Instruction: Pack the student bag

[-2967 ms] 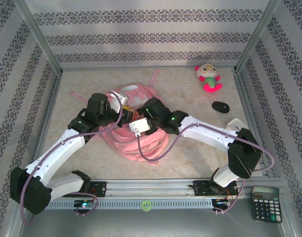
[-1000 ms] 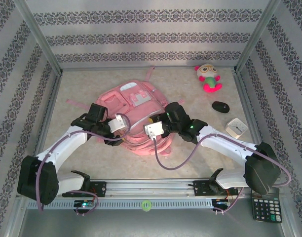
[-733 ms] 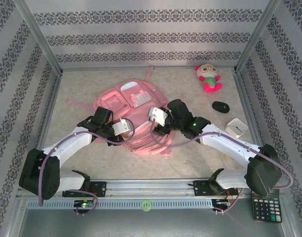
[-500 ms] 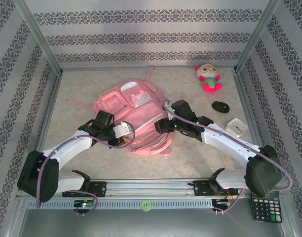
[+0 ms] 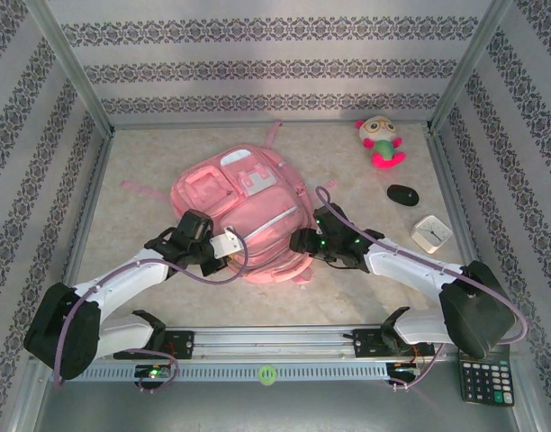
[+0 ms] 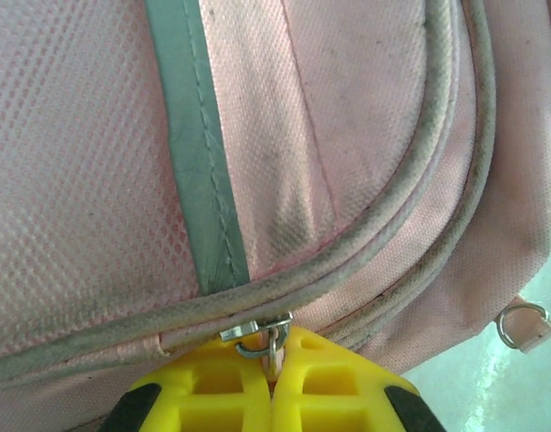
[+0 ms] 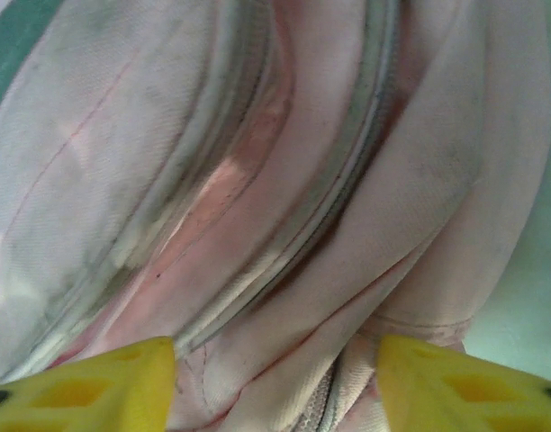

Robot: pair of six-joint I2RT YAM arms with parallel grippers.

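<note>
The student bag (image 5: 248,216) lies flat at tabletop centre, slightly toward the left edge. L gripper (image 6: 274,371): fingers clenched on bag's metal zip pull (image 6: 257,333). R gripper (image 7: 275,378): fingers apart, astride a fabric fold. Plush toy (image 5: 380,142) sits in far right corner, w/ black mouse (image 5: 402,194) nearby.

We see a pink student bag (image 5: 248,211) with a grey-green stripe (image 6: 199,153) and a silver zip pull (image 6: 257,333). The left gripper (image 6: 274,364) and the right gripper (image 7: 275,378) have yellow jaws. The arms (image 5: 122,274) are white and black with purple wires (image 5: 223,275). The toy (image 5: 380,141) is white, pink and green. The counter (image 5: 149,162) is pale and blotchy. The walls (image 5: 257,72) have dark flowery stripes.
</note>
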